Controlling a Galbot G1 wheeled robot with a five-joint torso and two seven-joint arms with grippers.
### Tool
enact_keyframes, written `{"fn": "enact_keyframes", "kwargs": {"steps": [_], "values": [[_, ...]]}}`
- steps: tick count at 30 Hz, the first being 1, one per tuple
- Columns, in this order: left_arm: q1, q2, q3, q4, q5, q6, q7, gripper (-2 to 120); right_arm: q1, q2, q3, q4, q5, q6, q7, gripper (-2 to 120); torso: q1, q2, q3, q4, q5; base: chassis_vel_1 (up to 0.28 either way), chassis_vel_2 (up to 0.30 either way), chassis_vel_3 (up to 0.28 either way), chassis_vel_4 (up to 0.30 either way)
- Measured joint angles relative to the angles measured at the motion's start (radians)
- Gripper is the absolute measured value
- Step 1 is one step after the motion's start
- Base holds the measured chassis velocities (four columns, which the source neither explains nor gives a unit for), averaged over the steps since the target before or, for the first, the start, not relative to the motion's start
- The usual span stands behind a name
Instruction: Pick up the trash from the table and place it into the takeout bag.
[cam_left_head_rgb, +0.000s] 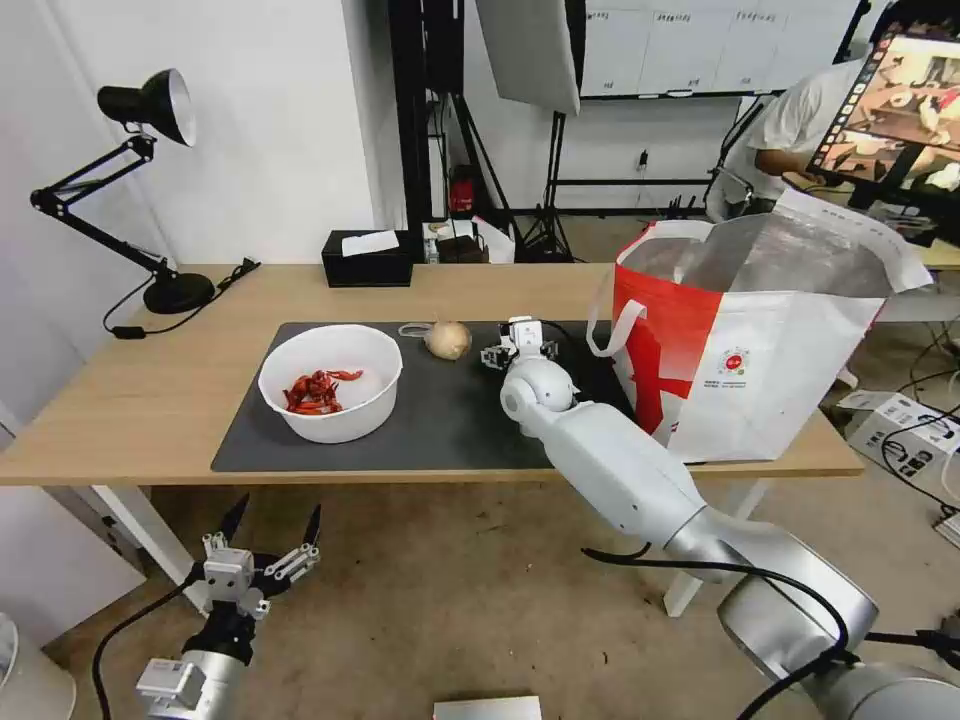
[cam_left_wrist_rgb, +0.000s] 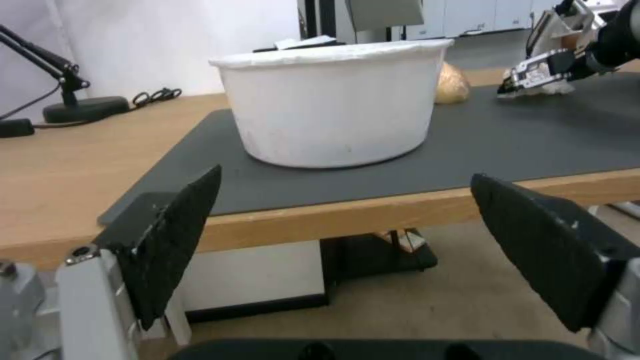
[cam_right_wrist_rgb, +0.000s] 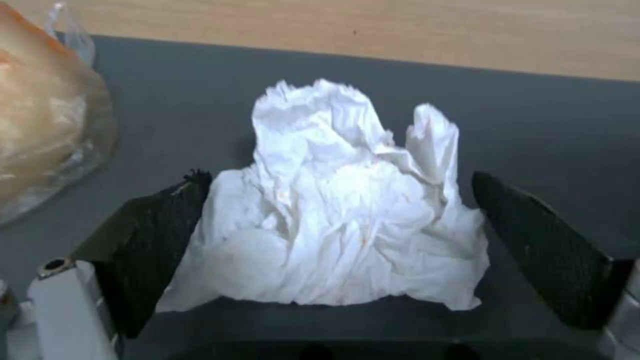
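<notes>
A crumpled white tissue (cam_right_wrist_rgb: 333, 220) lies on the dark grey mat (cam_left_head_rgb: 450, 420) of the table (cam_left_head_rgb: 120, 400). My right gripper (cam_right_wrist_rgb: 340, 180) is open and low over the mat, one finger on each side of the tissue. In the head view the right gripper (cam_left_head_rgb: 520, 345) sits between a beige onion-like ball (cam_left_head_rgb: 448, 340) and the red-and-white takeout bag (cam_left_head_rgb: 760, 340), which stands open at the table's right end. A white bowl (cam_left_head_rgb: 330, 385) with red crayfish shells rests on the mat's left part. My left gripper (cam_left_head_rgb: 270, 535) is held open in front of the table's front edge, facing the bowl (cam_left_wrist_rgb: 327, 105).
A black desk lamp (cam_left_head_rgb: 150, 105) stands at the table's far left, its cable trailing on the wood. A black tissue box (cam_left_head_rgb: 368, 260) sits at the back edge. Stands, a screen and a person are behind the bag. Boxes and cables lie on the floor at right.
</notes>
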Motion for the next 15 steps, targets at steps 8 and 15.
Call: {"fn": "enact_keyframes", "kwargs": {"steps": [8, 15], "values": [[-0.003, 0.001, 0.004, -0.001, -0.006, 0.003, 0.0, 100, -0.003, 0.01, 0.014, -0.018, 0.018, 0.001, -0.013, 95, 0.0, 0.0, 0.0, 0.0, 0.0, 0.0, 0.0, 0.0, 0.0], [-0.003, 0.006, 0.004, -0.002, -0.01, 0.004, 0.0, 100, -0.02, 0.012, 0.019, -0.005, 0.018, 0.008, -0.015, 70, 0.0, 0.0, 0.0, 0.0004, 0.0001, 0.0, 0.0, 0.0, 0.0]]}}
